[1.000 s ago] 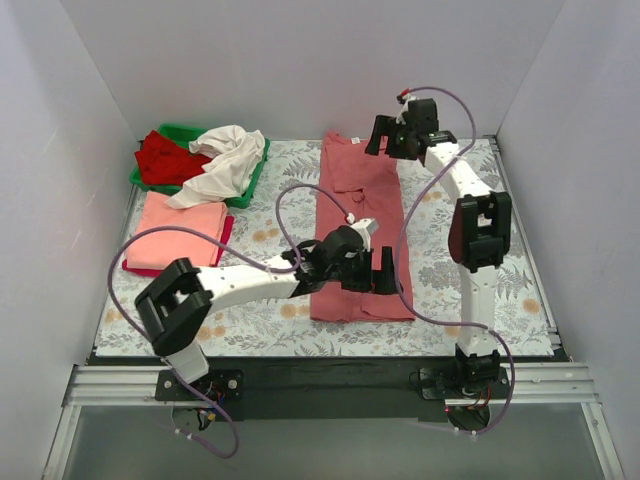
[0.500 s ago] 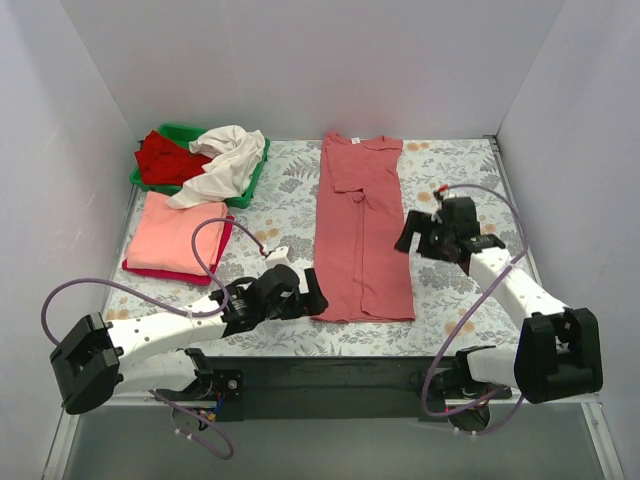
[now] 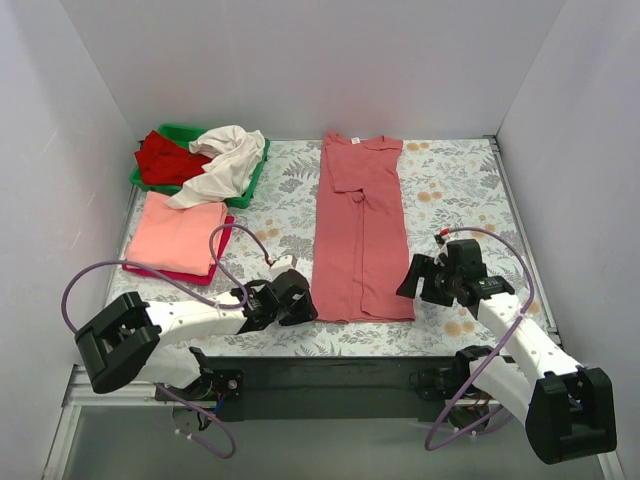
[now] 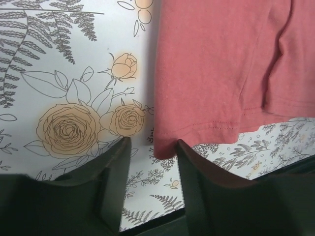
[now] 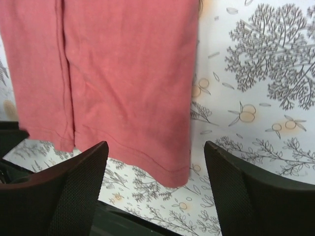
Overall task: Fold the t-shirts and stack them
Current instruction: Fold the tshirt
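**A:** Where does the dusty-rose t-shirt [image 3: 360, 230] lie?

**B:** We find it flat on the middle of the worktop [image 3: 470, 190], narrowed to a strip. Its long axis runs from near edge to far edge, with the hem near and the collar far.

**A:** And the jaws?

**B:** The left gripper [image 4: 152, 157] sits low at the hem's left corner. Its jaws are spread, and the corner lies between them, unpinched. The right gripper [image 5: 155, 162] sits near the hem's right corner, jaws spread wider, holding nothing.

**A:** Which arm is nearer?

**B:** We judge the left nearer to its corner. The coming move likely requires closing on both corners and carrying the hem toward the collar.
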Controlling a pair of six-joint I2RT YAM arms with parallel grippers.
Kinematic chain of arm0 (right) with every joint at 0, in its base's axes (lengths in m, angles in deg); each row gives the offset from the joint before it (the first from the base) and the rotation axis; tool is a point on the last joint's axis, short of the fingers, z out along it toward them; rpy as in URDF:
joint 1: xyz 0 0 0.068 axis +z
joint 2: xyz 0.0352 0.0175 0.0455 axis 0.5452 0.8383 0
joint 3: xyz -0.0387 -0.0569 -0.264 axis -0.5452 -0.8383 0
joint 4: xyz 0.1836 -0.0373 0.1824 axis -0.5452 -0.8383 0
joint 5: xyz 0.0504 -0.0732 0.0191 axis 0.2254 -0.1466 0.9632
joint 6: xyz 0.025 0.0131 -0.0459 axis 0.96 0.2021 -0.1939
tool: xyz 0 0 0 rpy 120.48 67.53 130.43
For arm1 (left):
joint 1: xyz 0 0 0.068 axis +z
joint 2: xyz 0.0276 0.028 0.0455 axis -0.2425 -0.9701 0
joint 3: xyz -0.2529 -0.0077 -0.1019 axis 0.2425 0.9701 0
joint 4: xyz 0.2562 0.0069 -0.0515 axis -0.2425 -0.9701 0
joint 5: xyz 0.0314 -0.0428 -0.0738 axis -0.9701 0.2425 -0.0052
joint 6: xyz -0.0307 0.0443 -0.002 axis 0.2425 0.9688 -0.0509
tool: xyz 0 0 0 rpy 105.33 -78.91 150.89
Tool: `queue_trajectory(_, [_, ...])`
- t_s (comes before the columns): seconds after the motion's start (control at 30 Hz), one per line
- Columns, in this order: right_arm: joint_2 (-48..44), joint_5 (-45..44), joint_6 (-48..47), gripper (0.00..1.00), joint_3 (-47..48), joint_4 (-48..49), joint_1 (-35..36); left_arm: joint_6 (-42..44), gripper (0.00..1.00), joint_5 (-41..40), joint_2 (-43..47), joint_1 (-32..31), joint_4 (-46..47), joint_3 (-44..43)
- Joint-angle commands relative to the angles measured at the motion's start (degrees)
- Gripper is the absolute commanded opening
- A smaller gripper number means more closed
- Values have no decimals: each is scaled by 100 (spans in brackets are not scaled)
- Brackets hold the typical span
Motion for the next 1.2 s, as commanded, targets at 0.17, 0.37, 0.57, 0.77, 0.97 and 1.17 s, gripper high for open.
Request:
queue_trajectory(0.17, [-174, 157, -85, 77, -417, -742, 63, -123, 17, 325, -484, 39, 501, -68])
queue_trajectory(0.37, [27, 131, -15, 66, -452, -865, 186, -114, 0, 570, -432, 39, 634, 19])
queue_trajectory(0.57, [326, 192, 143, 41, -435, -672, 528, -123, 0, 614, -291, 30, 625, 46])
queue_trajectory(0.77, [301, 140, 266, 1, -461, -602, 888, -219, 0, 790, 50, 4, 590, 265])
queue_trajectory(0.97, [-384, 157, 811, 1, -663, -839, 1416, -526, 0, 817, 832, -277, 449, 617])
queue_trajectory(1.17, [-693, -193, 751, 1, -321, -997, 1513, -361, 0, 502, 852, -286, 361, 346])
